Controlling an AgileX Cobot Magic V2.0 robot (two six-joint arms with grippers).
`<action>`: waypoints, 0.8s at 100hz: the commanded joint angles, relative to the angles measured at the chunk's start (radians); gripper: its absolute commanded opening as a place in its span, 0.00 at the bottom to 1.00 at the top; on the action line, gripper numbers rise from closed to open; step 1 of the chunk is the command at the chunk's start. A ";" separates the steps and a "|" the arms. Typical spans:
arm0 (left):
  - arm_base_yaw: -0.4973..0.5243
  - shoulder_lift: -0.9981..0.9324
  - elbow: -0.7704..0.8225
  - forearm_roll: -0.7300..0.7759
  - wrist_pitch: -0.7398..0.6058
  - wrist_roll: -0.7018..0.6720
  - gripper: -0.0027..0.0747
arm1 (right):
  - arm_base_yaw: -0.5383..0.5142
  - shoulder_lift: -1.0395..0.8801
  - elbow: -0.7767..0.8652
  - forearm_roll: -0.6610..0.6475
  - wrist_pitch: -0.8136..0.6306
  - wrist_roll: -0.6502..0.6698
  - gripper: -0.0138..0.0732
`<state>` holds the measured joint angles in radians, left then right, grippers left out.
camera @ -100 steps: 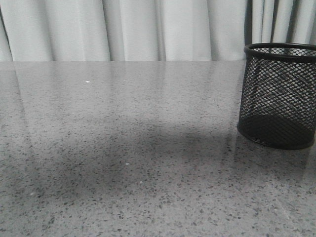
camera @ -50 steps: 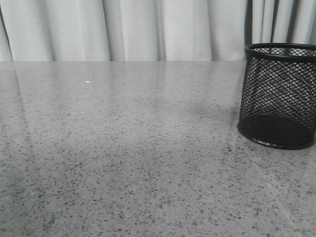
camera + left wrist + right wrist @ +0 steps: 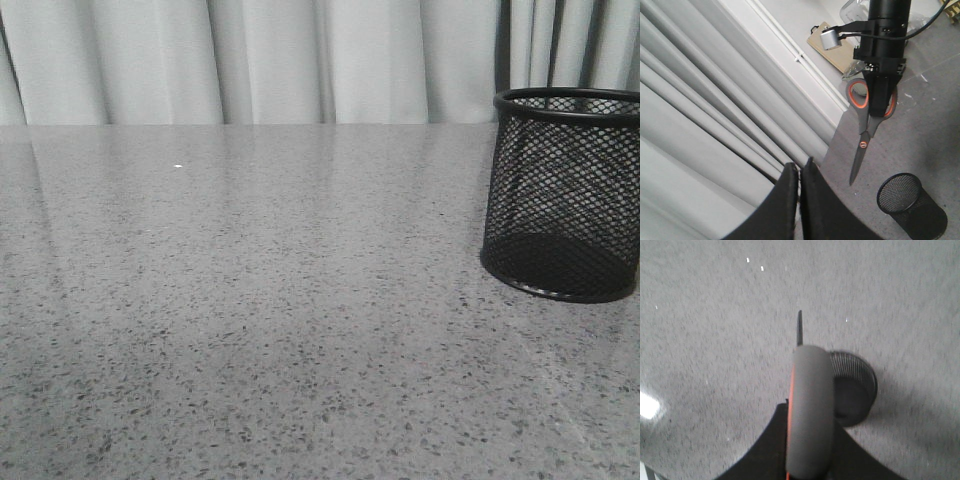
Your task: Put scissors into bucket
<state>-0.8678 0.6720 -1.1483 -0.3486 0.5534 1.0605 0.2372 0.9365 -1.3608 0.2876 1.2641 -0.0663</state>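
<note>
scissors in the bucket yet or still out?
Out. The scissors hang blades-down from the right tool, above and beside the bucket. Front view shows the bucket empty.

One bucket (image 3: 562, 195) stands on the one speckled tabletop (image 3: 250, 300); one pair of scissors (image 3: 867, 131) hangs in the air, with two orange-lined handle loops and blades closed together as one point; two tools show, the left tool (image 3: 799, 200) and the right tool (image 3: 881, 97); one pleated curtain (image 3: 250, 60) hangs behind.
</note>
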 commanded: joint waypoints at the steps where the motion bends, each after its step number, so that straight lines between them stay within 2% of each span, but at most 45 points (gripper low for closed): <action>1: -0.006 0.008 -0.021 -0.019 -0.055 -0.013 0.01 | -0.004 -0.066 0.067 -0.015 0.044 0.014 0.09; 12: -0.006 0.008 -0.021 -0.019 -0.049 -0.013 0.01 | -0.004 -0.095 0.146 -0.056 0.044 0.029 0.09; 23: -0.006 0.008 -0.021 -0.019 -0.049 -0.013 0.01 | -0.004 -0.067 0.157 -0.056 0.044 0.029 0.09; 42: -0.006 0.008 -0.021 -0.019 -0.049 -0.013 0.01 | -0.004 0.088 0.153 -0.056 0.040 0.029 0.09; 61: -0.006 0.008 -0.021 -0.026 -0.043 -0.021 0.01 | -0.004 0.256 0.078 -0.056 0.040 0.029 0.10; 70: -0.006 0.008 -0.021 -0.026 -0.043 -0.098 0.01 | -0.004 0.296 0.035 -0.058 0.040 0.029 0.20; 80: -0.006 0.008 -0.021 -0.012 -0.035 -0.166 0.01 | -0.004 0.314 -0.019 -0.081 0.040 0.029 0.44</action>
<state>-0.8678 0.6720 -1.1467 -0.3486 0.5757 0.9633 0.2372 1.2606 -1.3113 0.2148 1.2571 -0.0375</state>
